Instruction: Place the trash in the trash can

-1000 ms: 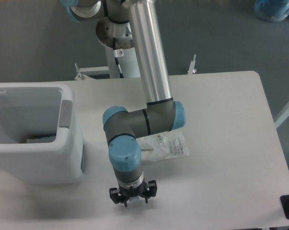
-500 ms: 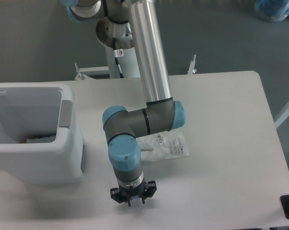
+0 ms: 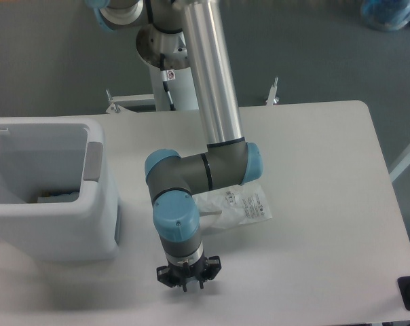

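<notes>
Plastic bag (image 3: 240, 208) (flat) beyond claw (image 3: 187, 280), apart

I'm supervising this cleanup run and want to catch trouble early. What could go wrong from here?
The bag lies partly under the arm's elbow, so the gripper, now nearer the table's front edge, may struggle to see or reach it cleanly. The bag is thin and flat, so the fingers may slip off. Carrying it to the bin, it could catch the rim.

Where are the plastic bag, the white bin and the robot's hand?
plastic bag (image 3: 242, 207), fixed camera, on its printed middle.
white bin (image 3: 96, 224), fixed camera, on its outer side wall.
hand (image 3: 187, 280), fixed camera, between its fingertips.
</notes>
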